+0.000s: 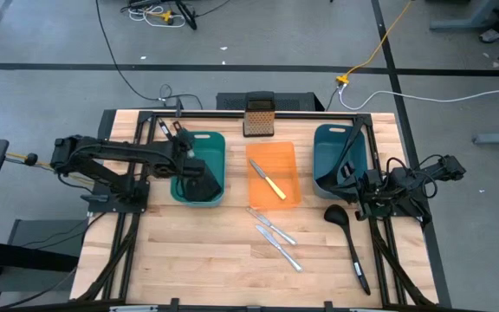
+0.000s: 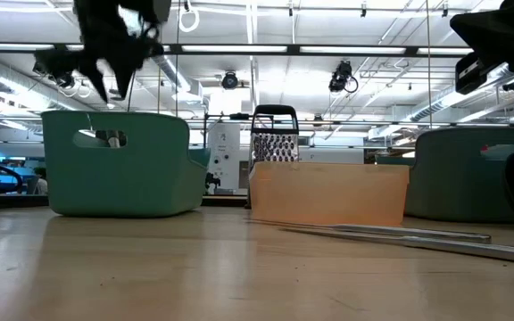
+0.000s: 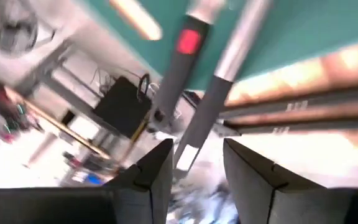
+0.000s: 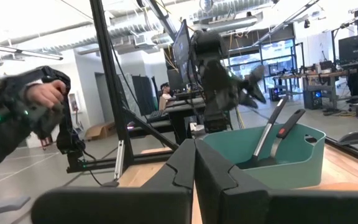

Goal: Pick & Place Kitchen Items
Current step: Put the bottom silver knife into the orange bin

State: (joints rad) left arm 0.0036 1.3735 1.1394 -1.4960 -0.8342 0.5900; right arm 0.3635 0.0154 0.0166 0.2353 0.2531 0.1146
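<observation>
Left pincer (image 1: 199, 178) poised above the left teal plastic bin (image 1: 217, 143), fingers parted in the left wrist view, nothing gripped between them. Just beyond those fingers (image 3: 154, 174), two utensil handles standing tilted in the bin: one dark grey handle with a red tab (image 3: 180, 62), one dark handle (image 3: 225, 62) with a white label beside it. Seen from the right wrist, the same two handles (image 4: 278, 134) leaning out of the bin directly under the left pincer.

Right pincer (image 1: 353, 178) parked at the near edge of the right teal plastic bin (image 1: 329, 139), fingers pressed together, holding nothing. Just in front of it on the wooden surface (image 1: 197, 260), a black long-handled ladle (image 1: 346, 236).

Between the two pincers, an orange translucent tray (image 1: 286, 156) with a small yellow-handled knife (image 1: 268, 183) inside. Nearer than the tray, two slim silver table knives (image 1: 277, 238) lying side by side on the surface.

Beyond the tray, a dark metal box grater (image 1: 259, 117) upright.
</observation>
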